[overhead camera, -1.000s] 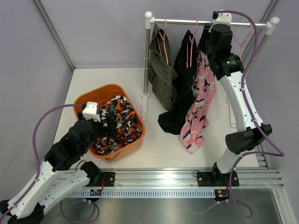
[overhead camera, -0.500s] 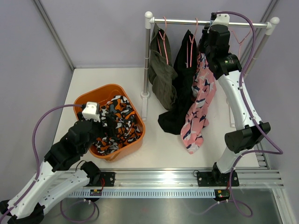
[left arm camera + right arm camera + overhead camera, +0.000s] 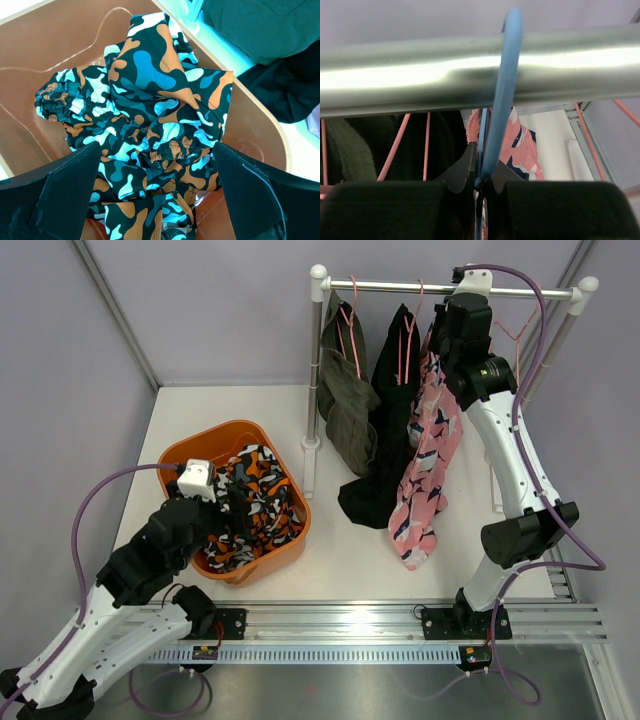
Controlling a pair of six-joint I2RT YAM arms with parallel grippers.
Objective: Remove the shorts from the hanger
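Note:
The camouflage shorts (image 3: 252, 502) lie crumpled in the orange tub (image 3: 190, 452); in the left wrist view the shorts (image 3: 150, 135) sit below my open left gripper (image 3: 155, 195), which hovers just above them. The olive shorts (image 3: 347, 400), black shorts (image 3: 385, 430) and pink patterned shorts (image 3: 428, 465) hang on hangers from the steel rail (image 3: 400, 285). My right gripper (image 3: 481, 172) is up at the rail, shut on the neck of the blue hanger (image 3: 501, 90) that carries the pink shorts (image 3: 520, 145).
The rack's left post (image 3: 316, 360) stands just right of the tub. An empty pink hanger (image 3: 517, 325) hangs at the rail's right end. Grey walls enclose the white table (image 3: 340, 550) on three sides.
My right gripper has closed on the hanger of the pink shorts. The left arm has not moved.

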